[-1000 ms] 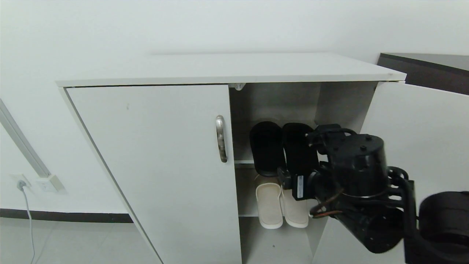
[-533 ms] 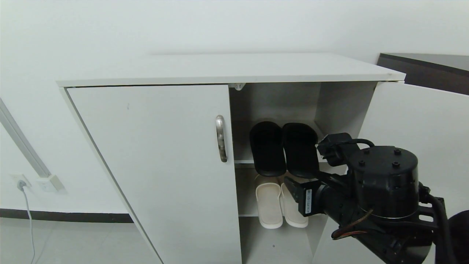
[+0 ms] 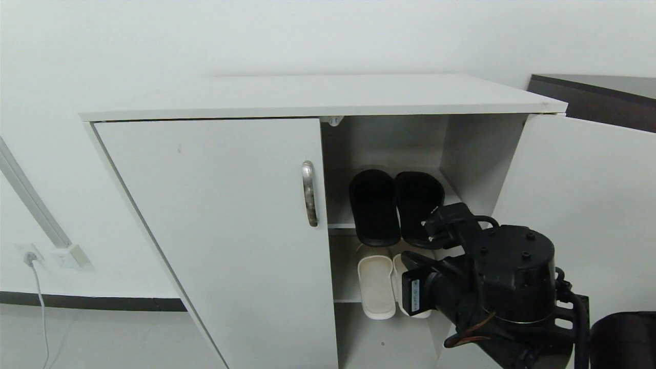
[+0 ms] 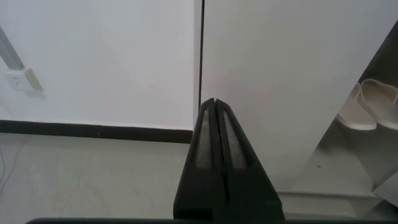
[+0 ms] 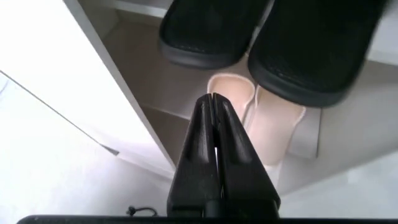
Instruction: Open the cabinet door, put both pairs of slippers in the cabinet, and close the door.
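Inside cabinet (image 3: 328, 95), black slippers (image 3: 374, 205) shelved at 12 o'clock of beige slippers (image 3: 376, 282); right pincer (image 5: 213, 99), left pincer (image 4: 214, 102) both pressed together, empty.

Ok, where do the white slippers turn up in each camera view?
Head view: white slippers on the shelf under the black slippers.
Left wrist view: white slippers just past the closed door.
Right wrist view: white slippers beneath the black slippers.
Shared landmark: the closed door beside them.

Right gripper (image 5: 214, 101) — jaws pressed together — facing black slippers (image 5: 317, 43) shelved above cream slippers (image 5: 280, 121)
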{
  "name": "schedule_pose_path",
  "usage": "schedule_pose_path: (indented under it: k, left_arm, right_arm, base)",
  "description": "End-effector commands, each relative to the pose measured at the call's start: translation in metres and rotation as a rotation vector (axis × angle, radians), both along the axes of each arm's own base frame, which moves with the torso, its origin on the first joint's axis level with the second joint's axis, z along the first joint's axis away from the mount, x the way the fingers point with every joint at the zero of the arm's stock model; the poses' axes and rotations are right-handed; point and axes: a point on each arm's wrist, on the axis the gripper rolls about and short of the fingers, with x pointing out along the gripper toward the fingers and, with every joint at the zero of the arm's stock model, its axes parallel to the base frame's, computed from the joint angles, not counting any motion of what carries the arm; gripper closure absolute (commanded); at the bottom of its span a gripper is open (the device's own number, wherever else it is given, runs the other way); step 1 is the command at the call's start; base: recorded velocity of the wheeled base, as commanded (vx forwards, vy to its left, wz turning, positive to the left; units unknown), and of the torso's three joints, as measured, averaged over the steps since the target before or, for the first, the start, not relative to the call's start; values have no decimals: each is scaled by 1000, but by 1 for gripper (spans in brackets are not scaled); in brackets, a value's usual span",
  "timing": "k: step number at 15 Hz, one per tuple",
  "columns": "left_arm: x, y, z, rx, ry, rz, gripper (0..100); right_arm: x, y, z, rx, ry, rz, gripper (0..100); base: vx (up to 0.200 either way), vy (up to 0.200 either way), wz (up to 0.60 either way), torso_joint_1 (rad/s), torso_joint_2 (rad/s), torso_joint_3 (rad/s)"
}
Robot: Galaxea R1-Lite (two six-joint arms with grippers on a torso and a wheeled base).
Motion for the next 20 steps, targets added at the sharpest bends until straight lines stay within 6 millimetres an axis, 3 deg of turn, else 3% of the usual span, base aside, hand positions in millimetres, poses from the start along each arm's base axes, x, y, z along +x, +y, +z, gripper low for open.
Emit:
schedule_pose_path:
  k: [1, 3, 20]
  left_arm:
    - [0, 0, 0, 0, 0, 0, 100]
    - [0, 0, 0, 0, 1, 0, 100]
    - [0, 0, 0, 0, 1, 0, 100]
  right_arm:
    - [1, 3, -13, -27, 9, 8, 100]
    - [1, 3, -15, -22, 4, 10, 100]
    - [1, 0, -17, -52, -1, 10, 100]
  base:
    - [0, 0, 0, 0, 0, 0]
    - [0, 0, 0, 0, 0, 0]
    - [-200, 0, 0, 3, 3, 3]
